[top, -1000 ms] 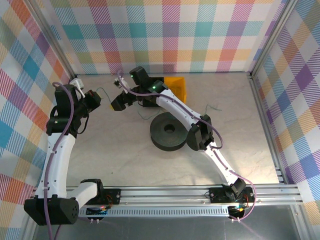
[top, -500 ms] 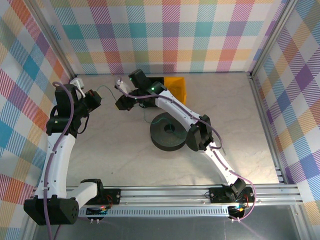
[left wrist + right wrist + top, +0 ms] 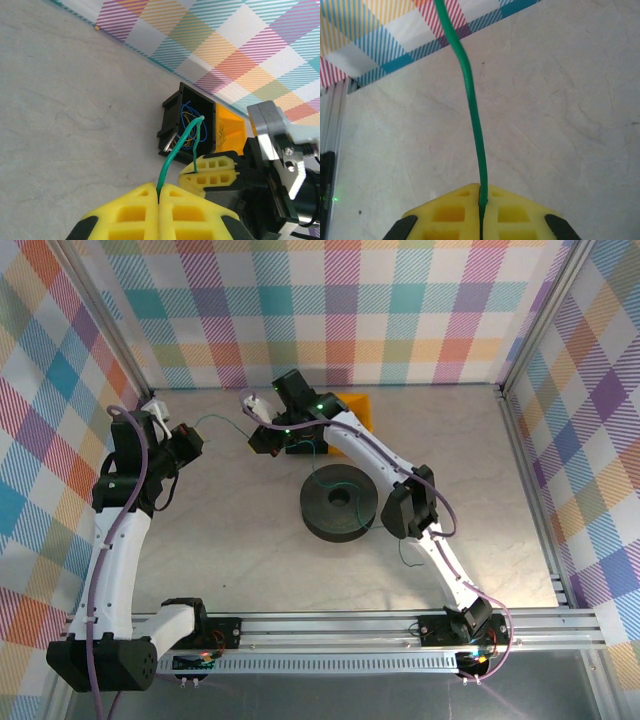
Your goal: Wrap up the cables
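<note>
Your left claw [image 3: 159, 192], with yellow ribbed fingers, is pressed together and pinches a thin teal-green cable [image 3: 172, 159] that rises from the seam between its pads. Your right claw [image 3: 481, 196] is likewise closed on the same cable. A short span hangs in the air between them above the far left of the pale stone-patterned tabletop [image 3: 230, 530], and the rest seems to trail back toward the wide black round spool [image 3: 340, 502] at the table's middle. To do this step well, I judge you should hold both pinches firm, draw the span lightly taut without tugging hard, and guide it so its kinks do not snag the black open bin [image 3: 171, 107] beyond. Count: two claws, one cable in hand, one spool, and two bins, the black one and a yellow bin [image 3: 355, 410] beside it. Inside the black bin lie small blue and yellow wire coils [image 3: 189, 111], too tangled to number.
</note>
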{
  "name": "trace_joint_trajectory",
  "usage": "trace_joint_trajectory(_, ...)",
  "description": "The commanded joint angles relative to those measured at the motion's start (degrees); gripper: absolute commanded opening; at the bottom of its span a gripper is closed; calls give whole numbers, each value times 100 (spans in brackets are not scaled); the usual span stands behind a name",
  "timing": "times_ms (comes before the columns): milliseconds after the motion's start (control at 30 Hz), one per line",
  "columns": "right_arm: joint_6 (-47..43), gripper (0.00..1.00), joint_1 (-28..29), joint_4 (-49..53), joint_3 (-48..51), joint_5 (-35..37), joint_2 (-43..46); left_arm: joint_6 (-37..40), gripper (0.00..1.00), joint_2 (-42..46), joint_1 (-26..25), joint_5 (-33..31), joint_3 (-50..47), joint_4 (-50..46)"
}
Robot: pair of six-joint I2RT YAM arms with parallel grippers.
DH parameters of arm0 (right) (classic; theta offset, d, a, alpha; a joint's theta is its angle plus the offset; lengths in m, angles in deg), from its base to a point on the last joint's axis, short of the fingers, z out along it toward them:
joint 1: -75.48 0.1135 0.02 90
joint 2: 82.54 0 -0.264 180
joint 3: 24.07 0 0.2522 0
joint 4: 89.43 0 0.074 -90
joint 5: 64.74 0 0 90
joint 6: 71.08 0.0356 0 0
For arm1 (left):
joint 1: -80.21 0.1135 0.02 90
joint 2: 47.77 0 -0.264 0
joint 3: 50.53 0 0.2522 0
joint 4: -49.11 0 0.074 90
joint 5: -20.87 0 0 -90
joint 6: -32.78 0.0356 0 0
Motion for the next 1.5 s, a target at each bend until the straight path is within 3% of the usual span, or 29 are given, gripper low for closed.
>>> trace_joint_trajectory(0, -1140, 0, -90, 558, 38, 400, 455, 221, 5, 97, 15, 241, 137, -12)
trace_joint_trajectory(133, -1846, 0, -189, 580, 42, 1260, 965, 478, 59, 135, 9, 690, 42, -64)
trace_joint_trajectory(167, -2019, 0, -240, 544, 36, 1499, 1097, 544, 68, 193, 2, 720, 6, -71)
trace_joint_trajectory(267, -2574, 0, -407, 297, 64, 2083, 1457, 703, 80, 385, 6, 755, -65, -181)
trace_joint_trajectory(433, -3417, 0, -604, -859, 450, 2609, 1873, 734, 85, 476, -18, 1038, -309, -226)
trace_joint_trajectory(600, -3873, 0, -627, -1378, 388, 2281, 1859, 544, 94, 564, -160, 1336, -896, 33)
trace_joint_trajectory(733, -3861, 0, -617, -1479, 243, 1916, 1736, 483, 98, 425, -688, 1248, -1259, 245)
trace_joint_trajectory(1000, -3434, 0, -506, -1256, 569, 1506, 1835, 243, 96, -671, -2169, 630, -1679, 906)
trace_joint_trajectory(1300, -2786, 0, -416, -1281, 1734, 1748, 2348, -175, 90, -1876, -2659, 847, -1848, 2157)
trace_joint_trajectory(1467, -2660, 0, -416, -1843, 2801, 1681, 2788, -360, 85, -2500, -2788, 1049, -1867, 2791)
